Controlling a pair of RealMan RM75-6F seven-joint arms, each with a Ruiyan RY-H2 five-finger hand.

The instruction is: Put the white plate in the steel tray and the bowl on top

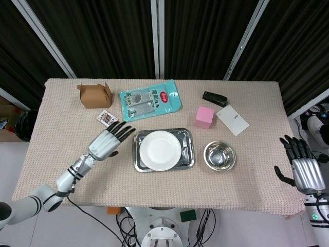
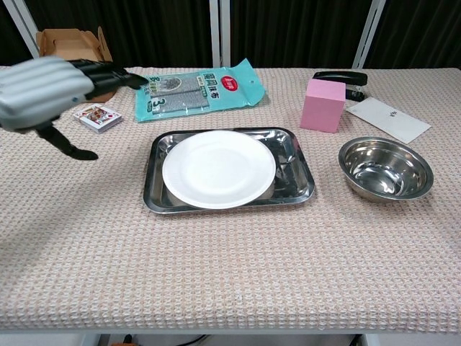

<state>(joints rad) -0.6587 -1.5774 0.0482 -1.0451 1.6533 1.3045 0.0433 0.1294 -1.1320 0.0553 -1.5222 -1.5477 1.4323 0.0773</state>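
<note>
The white plate (image 1: 161,150) lies flat in the steel tray (image 1: 188,136), set toward the tray's left end so that a strip of bare steel shows at the right; the bowl (image 1: 220,155) stands on the tabletop (image 1: 154,190) just to the right of the tray, apart from it and holding nothing. The left hand (image 1: 108,141) hovers to the left of the tray with its fingers (image 1: 123,131) spread apart and holding nothing, the fingertips pointing toward a teal printed packet (image 1: 150,100) and stopping short of the tray's left rim. Just beyond these fingers lies a deck of playing cards (image 1: 107,119), and farther off in the same direction stands an open brown cardboard box (image 1: 94,95). On the far side of the tray from the fingers are a pink block (image 1: 204,117), a black stapler (image 1: 214,98) and a white card (image 1: 232,120); none of these lies between the bowl and the tray. The right hand (image 1: 302,167) hangs off the right edge of the tabletop, fingers apart and holding nothing, well apart from the bowl. In the chest view the left hand (image 2: 45,92) is cut off by the left frame edge and motion-blurred, and it covers part of the cardboard box (image 2: 68,42); the right hand falls outside that view.
</note>
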